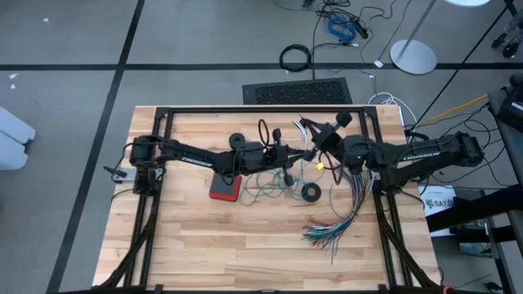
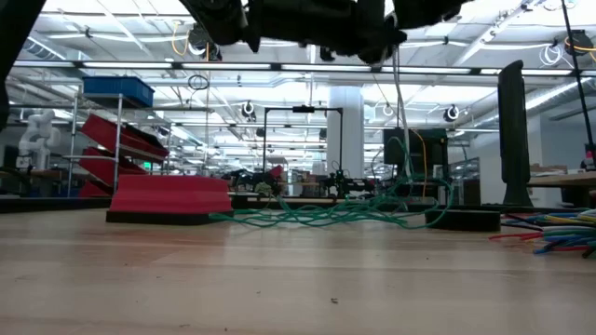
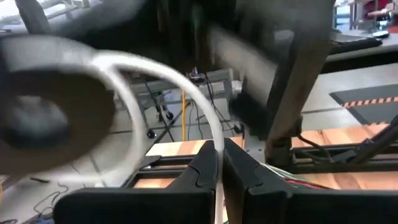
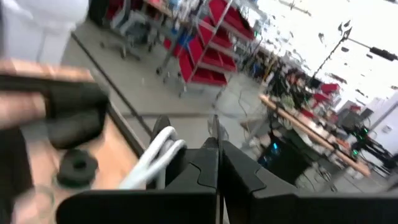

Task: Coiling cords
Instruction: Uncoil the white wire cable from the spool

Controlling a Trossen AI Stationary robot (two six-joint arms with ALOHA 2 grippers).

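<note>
- The left hand (image 3: pixel 219 165) is raised over the middle of the bench (image 1: pixel 204 245), fingers pinched tight on the white cord (image 3: pixel 186 87), which loops up in front of it.
- The right hand (image 4: pixel 217 155) is up beside it, clamped on a doubled white strand (image 4: pixel 152 155).
- The teal-green cord (image 1: pixel 265 186) lies loosely tangled on the bench, between the red block (image 1: pixel 224 191) and the small black ring (image 1: pixel 310 193).

My worktop (image 1: pixel 204 237) is pale wood strips, smooth and matt. My left tool (image 3: pixel 219 163) looks like matt black plastic (the white cord (image 3: pixel 186 87) smooth, slightly glossy).
</note>
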